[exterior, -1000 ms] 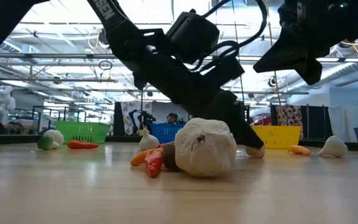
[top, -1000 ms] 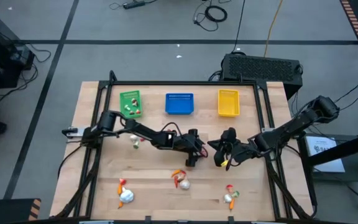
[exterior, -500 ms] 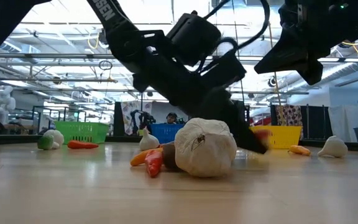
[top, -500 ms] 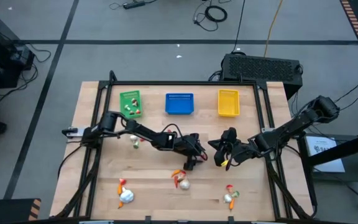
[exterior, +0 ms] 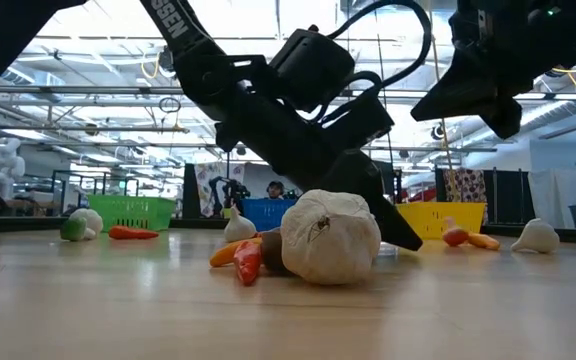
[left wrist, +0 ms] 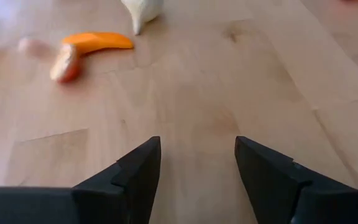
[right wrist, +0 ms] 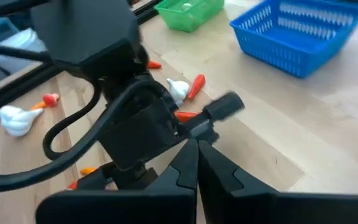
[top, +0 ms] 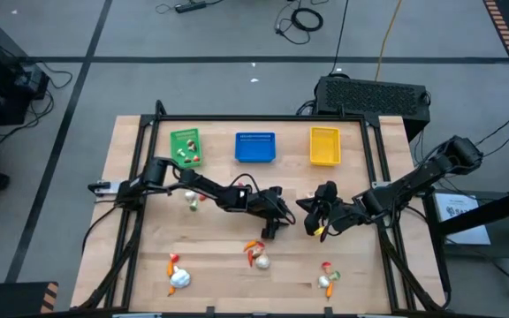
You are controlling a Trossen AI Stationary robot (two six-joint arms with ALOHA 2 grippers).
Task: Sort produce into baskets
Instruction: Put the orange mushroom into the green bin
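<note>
The left end effector (top: 272, 231) sits low over the middle of the pale wooden worktop (top: 219, 265), its two dark fingers (left wrist: 135, 171) spread with only bare wood between them; it holds nothing. Just ahead of it in the left wrist view lie a slim curved orange toy pepper piece (left wrist: 95, 41), a small red bit and the tip of a white bulb. The right end effector (top: 312, 223) hangs close by, to the right of centre, its fingers pressed together; whether a small yellow-orange bit beside it is pinched cannot be told.

Sorting looks barely begun. The small green plastic basket (top: 186, 147) at the far edge holds a few tiny pieces, while the blue plastic basket (top: 255, 147) and yellow plastic basket (top: 324, 146) show nothing inside. Most of the produce is loose on the worktop: a white garlic-like bulb with red and orange slivers (top: 258, 256) near the front centre, another cluster (top: 177, 274) at front left, one (top: 328, 278) at front right, and a few pieces (top: 191, 200) beside the left arm.
</note>
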